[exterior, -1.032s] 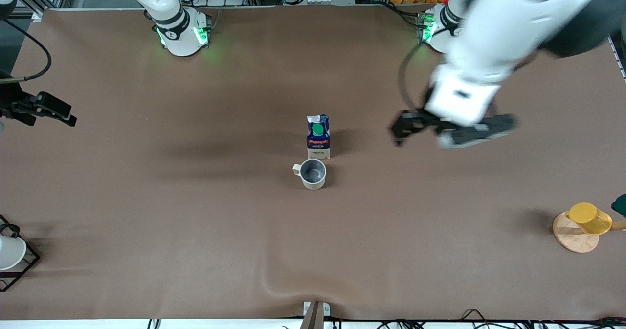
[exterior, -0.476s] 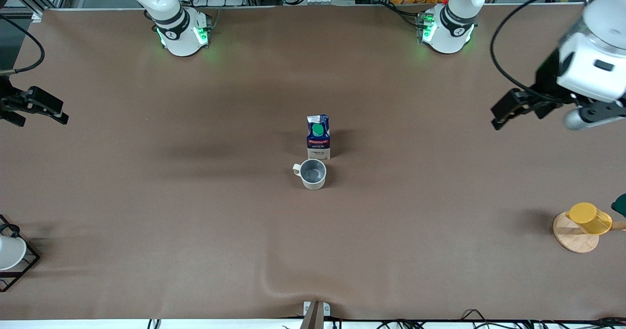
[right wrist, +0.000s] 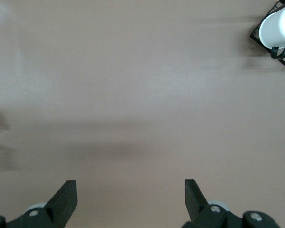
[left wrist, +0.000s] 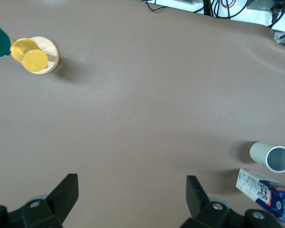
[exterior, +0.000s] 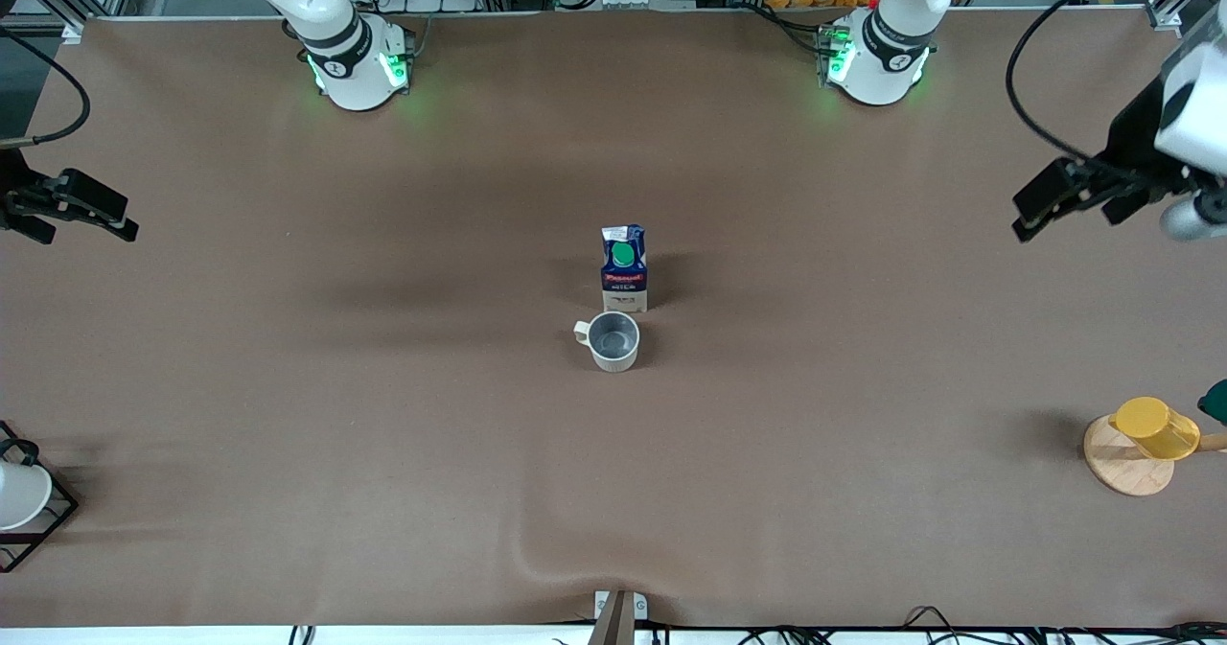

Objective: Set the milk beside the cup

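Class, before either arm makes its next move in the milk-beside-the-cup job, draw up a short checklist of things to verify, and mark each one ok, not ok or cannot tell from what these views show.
1. Milk stands upright on the table: ok.
2. Milk sits right beside the cup, just farther from the front camera: ok; whether they touch: cannot tell.
3. Cup upright, mouth up: ok.
4. Left claw open, holding nothing, over bare table near the left arm's end: ok.
5. Right claw open, holding nothing, over the right arm's end: ok.
6. Yellow cup on its wooden disc well away from milk and cup: ok.
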Controlling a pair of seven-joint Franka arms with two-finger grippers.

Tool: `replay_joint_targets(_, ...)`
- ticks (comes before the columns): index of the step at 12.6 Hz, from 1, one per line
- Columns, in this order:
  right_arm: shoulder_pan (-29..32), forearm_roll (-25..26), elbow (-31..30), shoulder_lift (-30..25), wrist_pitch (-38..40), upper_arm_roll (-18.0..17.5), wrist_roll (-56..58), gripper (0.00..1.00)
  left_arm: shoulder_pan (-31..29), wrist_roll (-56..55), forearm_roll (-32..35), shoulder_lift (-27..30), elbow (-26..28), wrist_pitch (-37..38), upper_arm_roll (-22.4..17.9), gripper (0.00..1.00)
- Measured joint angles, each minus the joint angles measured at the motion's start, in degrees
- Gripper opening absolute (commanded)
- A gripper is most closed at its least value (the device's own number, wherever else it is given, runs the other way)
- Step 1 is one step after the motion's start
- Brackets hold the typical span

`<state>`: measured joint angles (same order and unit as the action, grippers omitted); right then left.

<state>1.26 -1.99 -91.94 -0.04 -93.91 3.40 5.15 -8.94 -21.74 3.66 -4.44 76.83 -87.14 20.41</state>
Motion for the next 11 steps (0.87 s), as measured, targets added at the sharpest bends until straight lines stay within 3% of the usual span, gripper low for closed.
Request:
replay_joint_targets(4,0.0,0.0,0.0,0.0,0.3,-0.2,0.0,1.0,3.8,6.2,-0.1,5.2,5.2,1.0,-6.8,1.0)
replay_joint_targets(7,0.0,0.0,0.0,0.0,0.4,-0.2,-0.1,1.0,7.8,8.0,-0.1,5.9,6.2,2.2,-12.7,1.0)
replay_joint_targets(11,0.0,0.1,0.2,0.0,0.4,-0.1,-0.1,1.0,8.7,8.4,-0.2,6.0,5.9,3.2,-13.5,1.0)
